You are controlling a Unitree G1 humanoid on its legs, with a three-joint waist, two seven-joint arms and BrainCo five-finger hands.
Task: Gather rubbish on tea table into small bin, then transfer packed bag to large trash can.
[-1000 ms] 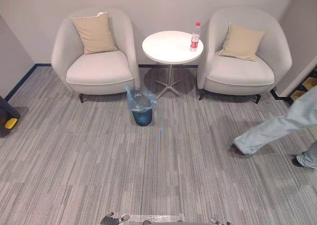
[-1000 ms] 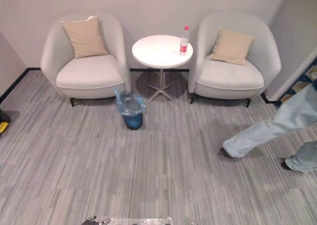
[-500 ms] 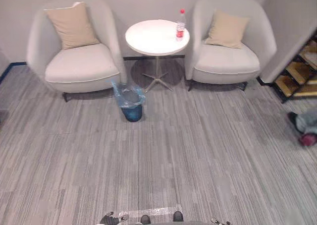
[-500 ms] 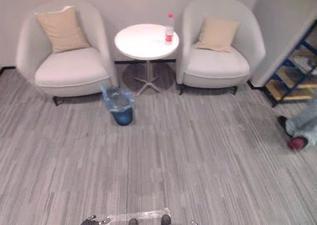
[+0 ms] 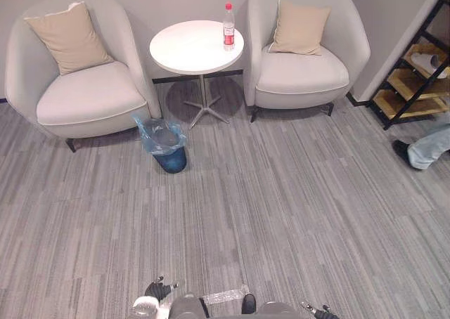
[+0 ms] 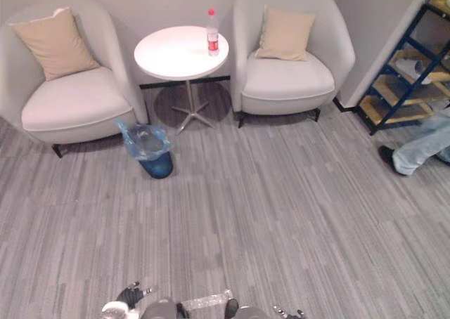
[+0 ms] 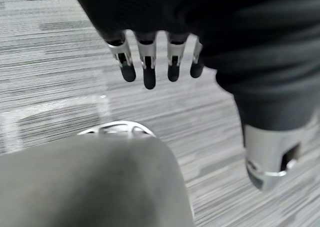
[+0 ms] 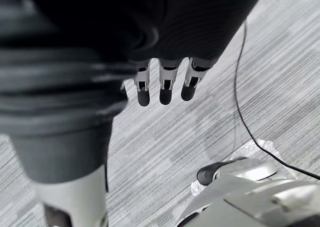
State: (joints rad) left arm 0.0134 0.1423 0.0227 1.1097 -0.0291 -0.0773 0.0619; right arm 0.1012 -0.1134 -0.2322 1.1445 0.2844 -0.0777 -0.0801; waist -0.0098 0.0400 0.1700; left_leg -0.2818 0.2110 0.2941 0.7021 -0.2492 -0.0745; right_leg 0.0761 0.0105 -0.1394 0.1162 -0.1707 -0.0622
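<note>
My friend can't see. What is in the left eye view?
A clear plastic bottle with a red cap stands upright on a round white table between two pale armchairs, each with a tan cushion. A small blue bin lined with a blue bag sits on the grey floor near the table's foot; a person's leg shows at the right edge.

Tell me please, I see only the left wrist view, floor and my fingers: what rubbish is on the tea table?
Observer: One red-capped bottle stands upright near the right edge of the round table.
Operator: Where is the small bin?
Observer: The small bin, lined with a blue bag, stands on the floor between the table's foot and the left armchair.
Operator: Is the right hand free?
Observer: Yes, the right hand hangs open, holding nothing.
</note>
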